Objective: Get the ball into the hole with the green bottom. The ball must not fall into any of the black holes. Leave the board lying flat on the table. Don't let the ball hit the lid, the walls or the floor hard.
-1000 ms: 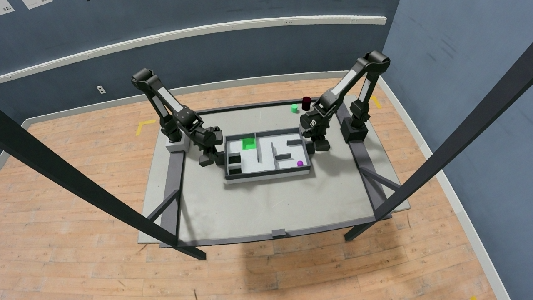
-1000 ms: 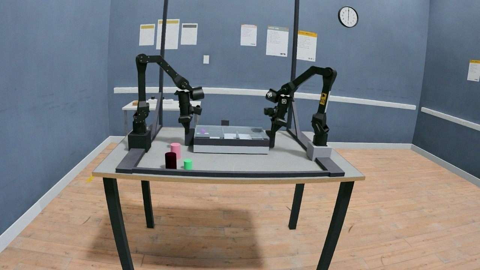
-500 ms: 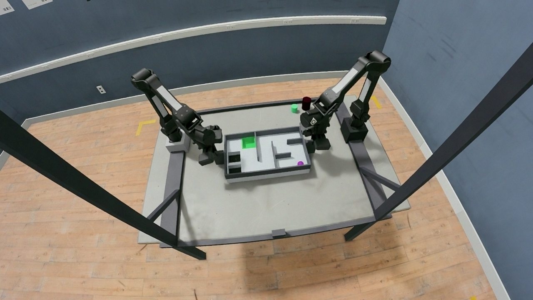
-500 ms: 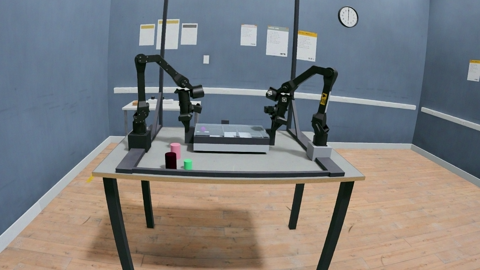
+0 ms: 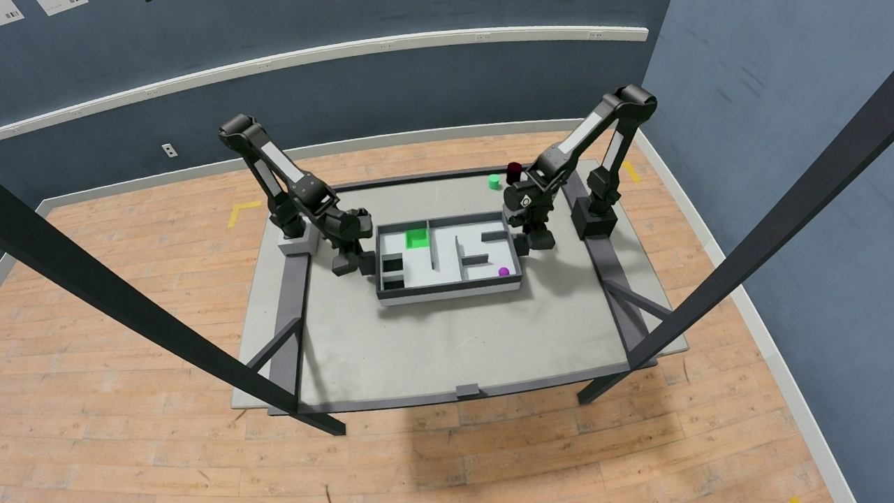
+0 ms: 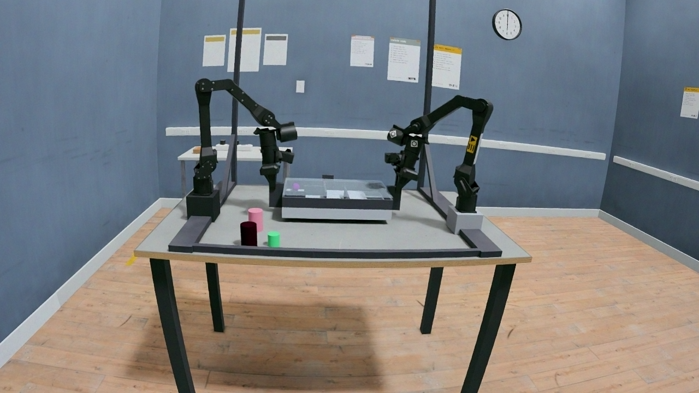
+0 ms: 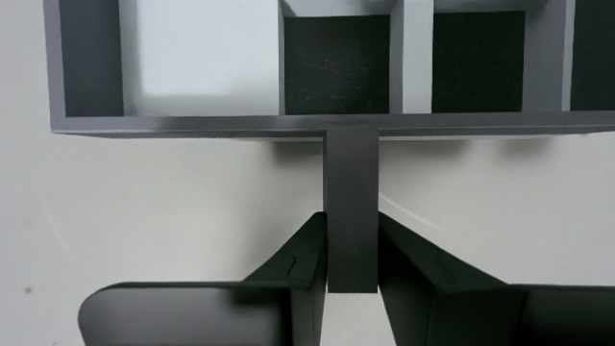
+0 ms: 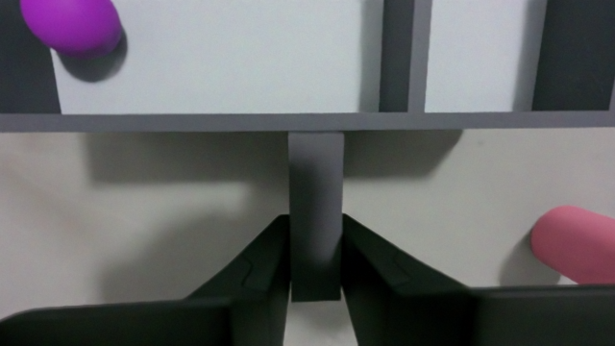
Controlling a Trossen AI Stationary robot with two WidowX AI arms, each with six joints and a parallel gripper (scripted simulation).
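The left fingers [image 5: 367,263] [image 6: 395,195] are clamped on the left handle [image 7: 352,192], and the right fingers [image 5: 528,242] [image 6: 274,194] are clamped on the right handle [image 8: 315,192]. The board [image 5: 450,290] [image 6: 337,214] [image 7: 192,124] [image 8: 192,122] sits between them and seems to be up off the desk [image 5: 462,350] [image 6: 342,239] a bit. If one hand goes up too fast, the ball [image 5: 503,271] [image 6: 296,186] [image 8: 74,24] could zoom off and bang a wall or the clear lid [image 6: 337,185].

The ball is in the right end of the board, in the corner on the side by the desk edge far from the arm bases. The green hole [image 5: 417,237] is way across, past some walls. Two black holes [image 5: 392,264] [image 7: 336,64] are by the left handle. Too much tip that way, once the ball gets round the last long wall, could drop it in there. If a handle slips, the board could thump down.

I can't tell if the ball touches the wall. The right wrist view cuts off its top. The outside view doesn't show the green hole. A pink can [image 6: 255,219] [image 8: 577,245] is hidden in the top view, and cut off in the right wrist view.
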